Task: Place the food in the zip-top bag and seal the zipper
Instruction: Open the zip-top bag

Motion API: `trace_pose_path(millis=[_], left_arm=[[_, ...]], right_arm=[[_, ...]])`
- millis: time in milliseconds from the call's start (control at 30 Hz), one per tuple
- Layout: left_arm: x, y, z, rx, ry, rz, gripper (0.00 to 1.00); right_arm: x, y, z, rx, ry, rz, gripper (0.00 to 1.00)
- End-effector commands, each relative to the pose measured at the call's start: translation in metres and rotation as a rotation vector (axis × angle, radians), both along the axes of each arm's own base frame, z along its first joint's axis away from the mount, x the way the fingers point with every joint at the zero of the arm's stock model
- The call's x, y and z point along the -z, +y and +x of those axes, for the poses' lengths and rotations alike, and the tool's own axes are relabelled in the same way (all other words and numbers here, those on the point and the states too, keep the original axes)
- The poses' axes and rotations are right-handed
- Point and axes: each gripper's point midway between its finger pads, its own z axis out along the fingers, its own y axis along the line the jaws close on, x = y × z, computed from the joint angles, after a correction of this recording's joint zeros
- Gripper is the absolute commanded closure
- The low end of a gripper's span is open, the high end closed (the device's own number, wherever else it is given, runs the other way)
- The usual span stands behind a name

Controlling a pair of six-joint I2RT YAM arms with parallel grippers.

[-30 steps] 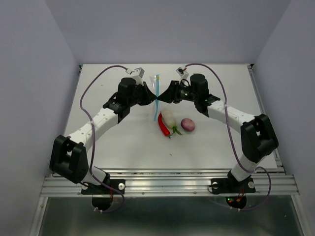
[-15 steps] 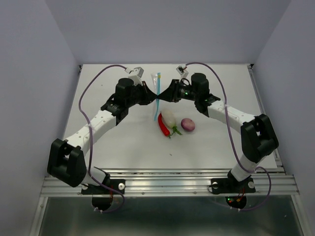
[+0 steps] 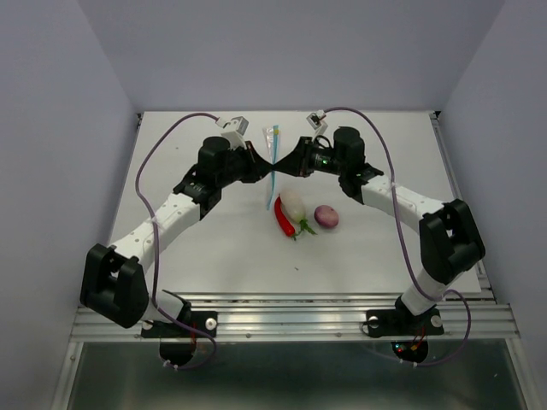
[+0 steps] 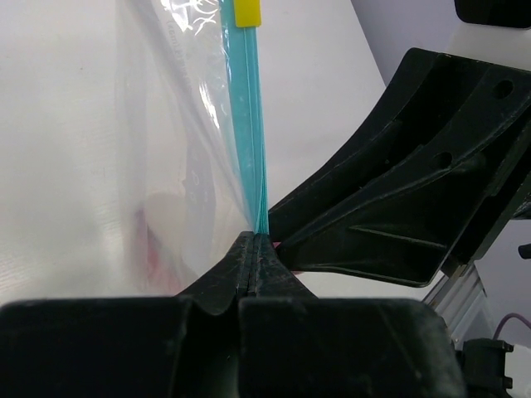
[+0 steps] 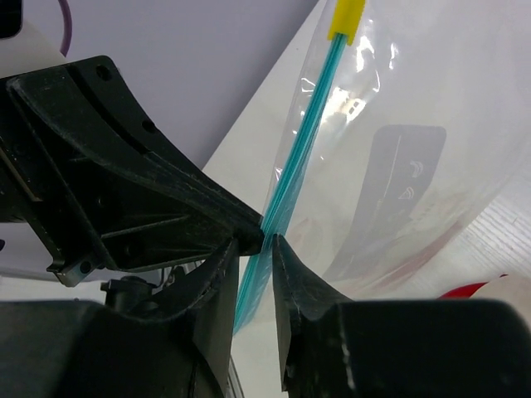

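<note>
The clear zip-top bag (image 3: 272, 143) hangs edge-on above the table between both grippers. My left gripper (image 3: 267, 169) is shut on the light-blue zipper (image 4: 247, 124) about midway along it. My right gripper (image 3: 279, 169) faces it from the other side, its jaws slightly apart with the zipper (image 5: 303, 157) running between them. A yellow slider (image 4: 247, 12) sits at the zipper's far end. The food lies outside the bag on the table, just in front of it: a white egg-shaped vegetable (image 3: 293, 205), a red chili (image 3: 283, 218) and a purplish-pink ball (image 3: 326, 216).
The white table (image 3: 205, 248) is walled in by pale panels on the left, back and right. A metal rail (image 3: 291, 320) with the arm bases runs along the near edge. Purple cables loop over both arms.
My left arm has shifted slightly to the left and the bag's top edge has tilted a little. The food has not moved.
</note>
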Motion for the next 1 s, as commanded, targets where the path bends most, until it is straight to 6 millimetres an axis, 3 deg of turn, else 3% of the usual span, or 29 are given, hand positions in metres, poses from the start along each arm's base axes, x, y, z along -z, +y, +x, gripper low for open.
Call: trace_pose_path(millis=[0, 533, 733, 967], left_arm=[[-0.04, -0.008, -0.016, 0.067, -0.096, -0.079, 1.0], [-0.042, -0.011, -0.02, 0.101, -0.106, -0.084, 1.0], [-0.047, -0.011, -0.022, 0.103, -0.122, -0.087, 1.0], [-0.047, -0.012, -0.02, 0.106, -0.121, -0.082, 1.0]], right_arm=[[-0.021, -0.005, 0.003, 0.066, -0.078, 0.025, 0.71], [-0.037, -0.01, 0.023, 0.163, -0.109, 0.022, 0.67], [-0.032, -0.01, 0.033, 0.197, -0.097, -0.004, 0.67], [-0.039, 0.0, 0.025, 0.106, -0.11, 0.015, 0.67]])
